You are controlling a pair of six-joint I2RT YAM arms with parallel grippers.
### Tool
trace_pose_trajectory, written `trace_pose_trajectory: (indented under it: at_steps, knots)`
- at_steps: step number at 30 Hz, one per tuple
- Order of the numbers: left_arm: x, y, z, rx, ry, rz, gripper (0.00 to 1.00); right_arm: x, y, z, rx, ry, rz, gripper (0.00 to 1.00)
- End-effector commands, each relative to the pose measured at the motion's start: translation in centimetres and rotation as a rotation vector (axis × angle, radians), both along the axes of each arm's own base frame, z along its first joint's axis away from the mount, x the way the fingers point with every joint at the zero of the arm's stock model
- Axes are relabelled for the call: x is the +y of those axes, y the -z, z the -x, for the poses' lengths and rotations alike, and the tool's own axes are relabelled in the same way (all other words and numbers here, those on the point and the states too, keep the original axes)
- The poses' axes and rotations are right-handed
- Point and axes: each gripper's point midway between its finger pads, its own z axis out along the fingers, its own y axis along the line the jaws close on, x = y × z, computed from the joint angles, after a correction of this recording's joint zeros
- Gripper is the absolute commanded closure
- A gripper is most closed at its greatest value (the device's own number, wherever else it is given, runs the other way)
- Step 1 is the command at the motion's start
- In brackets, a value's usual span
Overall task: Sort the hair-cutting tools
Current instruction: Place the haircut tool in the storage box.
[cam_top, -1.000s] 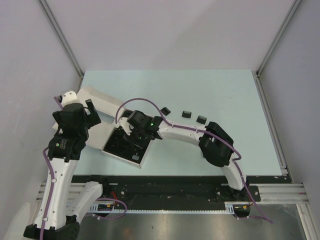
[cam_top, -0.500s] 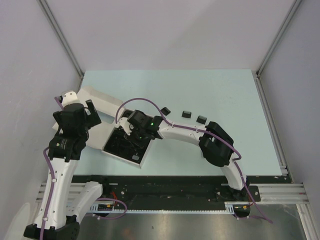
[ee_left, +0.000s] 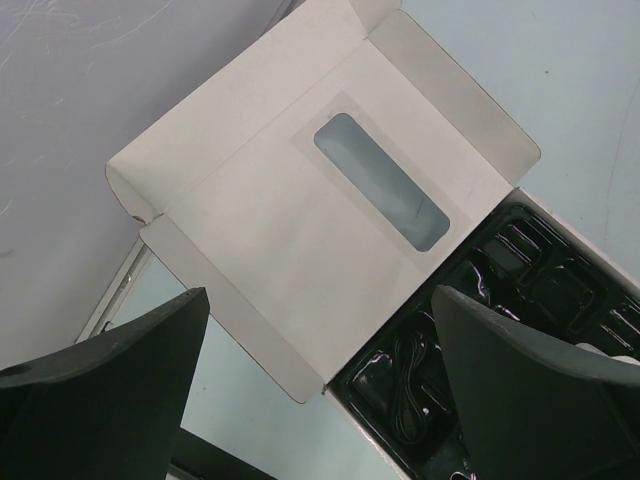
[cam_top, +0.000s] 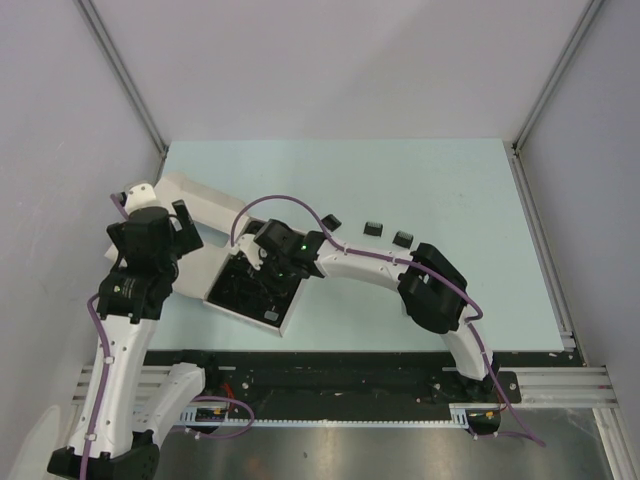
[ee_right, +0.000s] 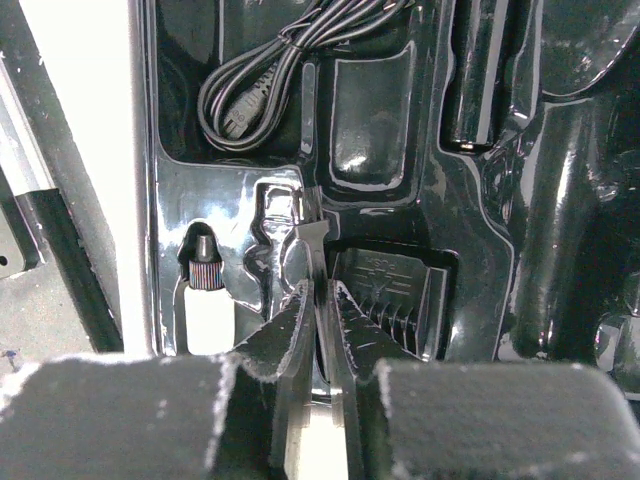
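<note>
Three comb guards (cam_top: 372, 228) lie in a loose row on the worktop (cam_top: 470, 190), well apart from the box, seen from above. My right pincer (cam_top: 268, 278) is down over the black tray (cam_top: 228, 296). My left pincer (cam_top: 183, 222) hangs beside the open lid (cam_top: 205, 198).

Left wrist view — jaws spread wide above the white lid, nothing between them. The coiled cable (ee_left: 410, 385) sits in a tray pocket at lower right.

Right wrist view — pads (ee_right: 292, 335) drawn almost together, pinching a thin strip (ee_right: 312, 245) that stands on edge over a narrow slot. What tool it is I cannot tell. A fourth comb guard (ee_right: 395, 295) lies in the pocket just right of it and a small bottle (ee_right: 205, 295) in the pocket to the left. A dark cylinder (ee_right: 476, 80) further back is probably the clipper.

Judgement on the step: the strip is either being seated or lifted, and the same care serves both.
- Keep it square to the slot and travel straight along it.
- Avoid tilt, which would wedge it against the slot wall or nudge the neighbouring guard.
- If seating, part the pads only once it bottoms.
- The piece is thin and likely to slip, so go slowly.
</note>
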Motion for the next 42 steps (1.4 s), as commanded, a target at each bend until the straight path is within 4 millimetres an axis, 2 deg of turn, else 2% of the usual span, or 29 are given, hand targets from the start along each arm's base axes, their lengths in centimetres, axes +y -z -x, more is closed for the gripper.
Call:
trace_pose_trajectory:
  at_steps: [1,5,23,42]
  knots:
    - [0.4,0.0,0.1,-0.010,-0.020,-0.003,0.00,0.2,-1.2,0.2,0.019,0.035,0.015,0.90]
    - [0.4,0.0,0.0,-0.011,-0.023,-0.001,0.00,-0.1,-0.9,0.7,0.048,0.055,0.030,0.91]
    - [0.4,0.4,-0.2,0.004,-0.025,-0.003,0.00,0.6,-1.7,1.3,0.047,0.036,0.000,0.92]
    - [0.5,0.8,-0.2,0.012,-0.027,-0.003,0.00,0.3,-0.8,1.7,0.022,0.029,0.030,0.91]
